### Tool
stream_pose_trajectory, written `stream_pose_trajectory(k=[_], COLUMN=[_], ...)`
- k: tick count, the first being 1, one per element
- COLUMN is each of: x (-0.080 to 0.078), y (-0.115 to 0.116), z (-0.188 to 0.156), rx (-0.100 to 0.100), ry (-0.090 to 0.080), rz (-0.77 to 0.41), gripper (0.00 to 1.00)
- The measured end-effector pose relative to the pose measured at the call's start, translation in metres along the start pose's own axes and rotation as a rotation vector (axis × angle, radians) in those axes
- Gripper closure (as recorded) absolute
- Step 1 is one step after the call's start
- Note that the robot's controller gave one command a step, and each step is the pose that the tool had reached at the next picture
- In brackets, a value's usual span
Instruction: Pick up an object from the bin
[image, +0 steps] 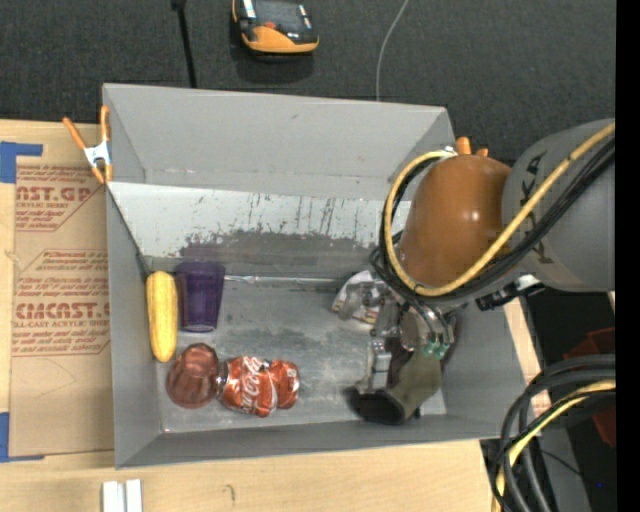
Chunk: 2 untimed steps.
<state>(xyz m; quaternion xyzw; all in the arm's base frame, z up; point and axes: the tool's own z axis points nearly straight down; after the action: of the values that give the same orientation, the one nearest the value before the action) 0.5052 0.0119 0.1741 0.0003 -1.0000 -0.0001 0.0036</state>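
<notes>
The grey metal bin sits on a pale wooden top, with dark floor behind it. Take the crushed red cola can as marker. Well to its right lies a limp olive-and-black, cloth-like thing, and the gripper is down at that thing's can-side edge; whether it is released or clenched I cannot tell. A crumpled silvery wrapper lies up and right of the can, near the gripper. The grasp would likely go best on the cloth's bunched middle, with a straight lift, clear of the wrapper. A maroon cup touches the can's left.
</notes>
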Motion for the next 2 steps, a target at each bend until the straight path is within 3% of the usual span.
stream_pose_trajectory(k=[1,2], x=[-0.002,-0.006], y=[0.0,-0.014], z=[-0.004,0.016], rx=[0.0,0.001], ry=[-0.008,-0.016], rz=[0.0,-0.075], gripper=[0.0,0.0])
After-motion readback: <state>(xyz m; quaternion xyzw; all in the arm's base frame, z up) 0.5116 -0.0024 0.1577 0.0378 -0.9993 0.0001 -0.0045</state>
